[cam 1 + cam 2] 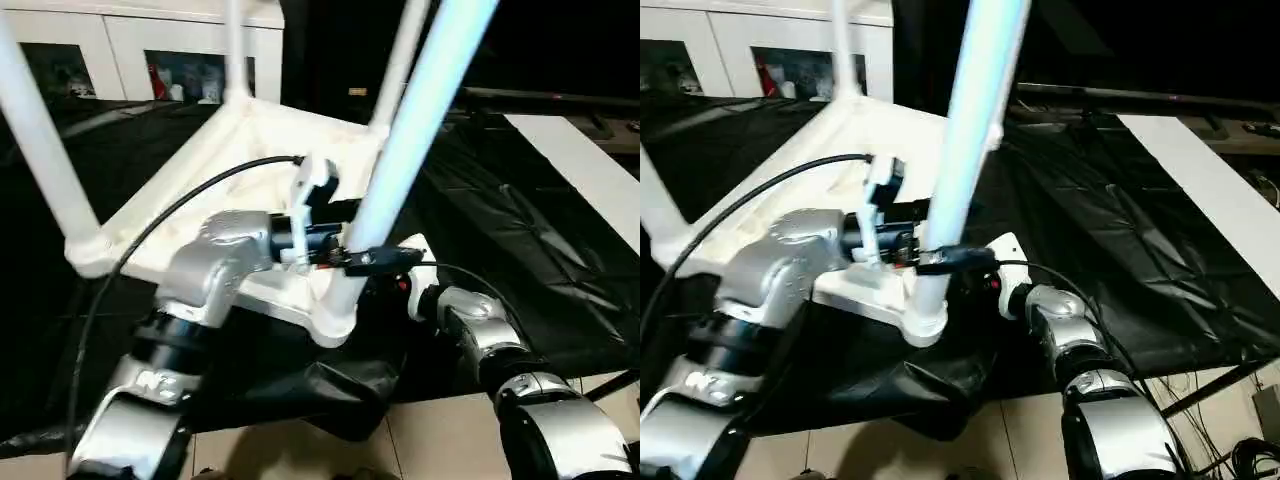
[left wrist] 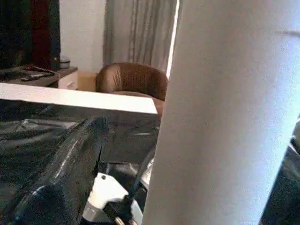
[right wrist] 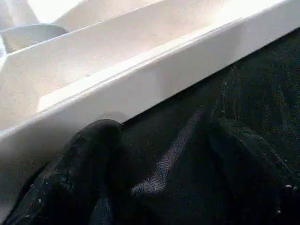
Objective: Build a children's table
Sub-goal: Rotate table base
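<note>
reaching in from the near side, the left gripper [image 1: 372,258] stands spread wide beside the nearest leg [image 1: 420,120], and the right gripper [image 3: 154,173], fingers apart, sits at the table top's [image 1: 250,150] near rim. beyond, the top lies upside down on black sheeting [image 1: 500,230], three more legs rising from its corners.

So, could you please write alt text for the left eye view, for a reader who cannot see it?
A white table top lies upside down on black sheeting, with four white legs standing up from its corners. The robot's left claw is at the base of the nearest leg, and its right arm reaches in beside that corner.
</note>
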Robot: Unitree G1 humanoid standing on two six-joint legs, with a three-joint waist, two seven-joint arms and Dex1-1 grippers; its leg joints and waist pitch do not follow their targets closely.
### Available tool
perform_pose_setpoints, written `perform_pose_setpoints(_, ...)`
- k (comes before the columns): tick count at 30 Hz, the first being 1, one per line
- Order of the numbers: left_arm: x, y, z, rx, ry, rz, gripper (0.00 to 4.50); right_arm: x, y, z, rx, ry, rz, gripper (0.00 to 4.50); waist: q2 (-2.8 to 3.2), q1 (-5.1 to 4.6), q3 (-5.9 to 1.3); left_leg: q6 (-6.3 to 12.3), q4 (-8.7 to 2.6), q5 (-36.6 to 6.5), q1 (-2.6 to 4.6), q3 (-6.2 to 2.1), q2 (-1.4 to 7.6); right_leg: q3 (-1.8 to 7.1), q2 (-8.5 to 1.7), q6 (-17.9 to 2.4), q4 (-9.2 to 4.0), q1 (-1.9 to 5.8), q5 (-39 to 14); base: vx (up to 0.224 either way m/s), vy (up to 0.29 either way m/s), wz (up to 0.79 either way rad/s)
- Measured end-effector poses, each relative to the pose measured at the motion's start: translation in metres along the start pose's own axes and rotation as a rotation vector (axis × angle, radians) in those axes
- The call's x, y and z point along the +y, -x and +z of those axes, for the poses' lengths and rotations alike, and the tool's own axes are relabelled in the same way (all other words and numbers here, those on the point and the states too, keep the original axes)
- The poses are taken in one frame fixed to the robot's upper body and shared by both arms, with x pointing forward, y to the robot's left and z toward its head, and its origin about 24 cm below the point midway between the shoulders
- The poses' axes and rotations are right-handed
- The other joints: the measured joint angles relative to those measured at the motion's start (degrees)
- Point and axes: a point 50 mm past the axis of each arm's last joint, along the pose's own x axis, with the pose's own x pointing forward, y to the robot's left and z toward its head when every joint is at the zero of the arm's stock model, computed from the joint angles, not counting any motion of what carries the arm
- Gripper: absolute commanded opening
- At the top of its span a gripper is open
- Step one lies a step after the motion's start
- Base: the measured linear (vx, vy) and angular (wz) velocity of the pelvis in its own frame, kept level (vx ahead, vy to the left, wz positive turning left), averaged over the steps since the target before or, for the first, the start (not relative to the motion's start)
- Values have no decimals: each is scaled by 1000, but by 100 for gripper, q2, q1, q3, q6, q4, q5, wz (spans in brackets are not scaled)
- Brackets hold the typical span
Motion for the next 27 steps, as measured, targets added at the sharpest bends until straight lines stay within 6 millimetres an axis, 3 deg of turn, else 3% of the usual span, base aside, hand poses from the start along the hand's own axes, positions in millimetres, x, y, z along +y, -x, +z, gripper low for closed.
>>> perform_pose_setpoints(10,7,-13,-3,-10,-48,64,449,-3,6,0,-1,10,30,371,7,3,4,1,-2,0,-3,-3,1,-6,0,-4,-9,1,2,0,0,0)
perform_pose_setpoints(17,9,-20,-5,-15,-89,96,449,-4,10,-1,-9,8,37,371,87,16,-3,6,-4,-4,1,-3,1,-9,0,-6,-29,14,4,0,0,0)
perform_pose_setpoints(20,12,-23,-5,-13,-108,110,449,-5,11,-1,-12,6,38,371,92,11,-1,7,-3,-4,1,-4,1,-12,0,-8,-29,15,5,0,0,0)
perform_pose_setpoints(27,26,-25,-2,47,-212,219,449,-13,11,5,-55,67,-116,371,133,50,4,6,-3,-4,7,-5,-1,-12,-1,-21,-37,23,14,0,0,0)
